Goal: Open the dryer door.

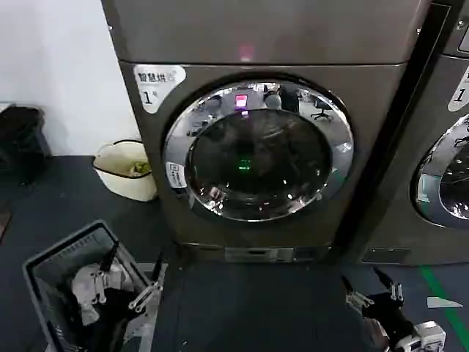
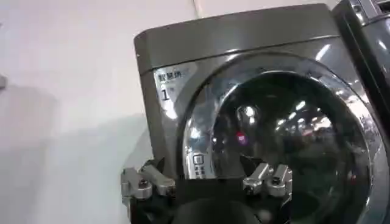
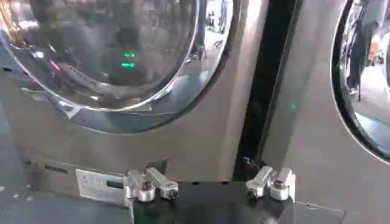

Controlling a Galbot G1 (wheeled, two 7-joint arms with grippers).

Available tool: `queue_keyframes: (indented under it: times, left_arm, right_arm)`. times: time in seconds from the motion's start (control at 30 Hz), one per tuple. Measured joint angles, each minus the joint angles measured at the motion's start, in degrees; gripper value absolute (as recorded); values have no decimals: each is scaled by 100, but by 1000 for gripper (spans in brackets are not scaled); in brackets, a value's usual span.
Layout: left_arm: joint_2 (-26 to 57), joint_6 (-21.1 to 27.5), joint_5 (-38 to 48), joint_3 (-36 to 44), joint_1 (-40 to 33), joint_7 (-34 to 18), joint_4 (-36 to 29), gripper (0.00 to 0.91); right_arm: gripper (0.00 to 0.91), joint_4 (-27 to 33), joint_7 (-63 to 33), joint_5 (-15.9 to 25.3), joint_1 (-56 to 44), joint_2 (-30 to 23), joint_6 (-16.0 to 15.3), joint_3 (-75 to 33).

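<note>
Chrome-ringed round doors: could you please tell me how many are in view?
2: the closed dryer door on the bronze-grey machine straight ahead, and a second chrome-ringed round door on the neighbouring machine, cut off at the right edge.

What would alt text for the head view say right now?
The dryer door, chrome-ringed dark glass, sits shut on its bronze-grey machine. Both pincers hang low and open: the left pincer over a grey basket of laundry, the right pincer above the dark floor.

dryer door [image 1: 258, 151]: mirror-chrome ring, dark tinted glass
machine [image 1: 366, 110]: bronze-grey
bucket [image 1: 126, 170]: cream
floor [image 1: 249, 308]: dark grey
wall [image 1: 51, 66]: white
</note>
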State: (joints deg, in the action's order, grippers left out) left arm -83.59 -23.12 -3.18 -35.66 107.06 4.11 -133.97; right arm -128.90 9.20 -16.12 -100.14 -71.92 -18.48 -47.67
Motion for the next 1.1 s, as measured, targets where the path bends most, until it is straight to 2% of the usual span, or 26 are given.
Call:
queue_keyframes:
  times: [0.2, 0.33, 0.53, 0.63, 0.87, 1.1]
  left_arm:
    - [-10, -35, -19, 0, 12, 0, -9, 907]
    - [-2, -40, -29, 7, 25, -1, -26, 907]
    - [23, -40, -29, -1, 71, -1, -85, 907]
    - [22, -38, -31, 2, 84, -1, -98, 907]
    - [-4, -29, -92, 23, 131, 2, -111, 907]
    - [-75, -24, -177, 110, 134, 6, -155, 907]
  right_arm:
    - [907, -29, 12, 10, -16, 0, 51, -3]
    - [907, -18, 91, 168, 27, 8, 116, 7]
    - [907, -67, 106, -14, 140, 151, 167, 102]
    - [907, -50, 290, -200, 233, 245, 45, 100]
    - [907, -78, 110, -428, 480, 590, 57, 288]
    - [907, 8, 199, -1066, 851, 1090, 270, 516]
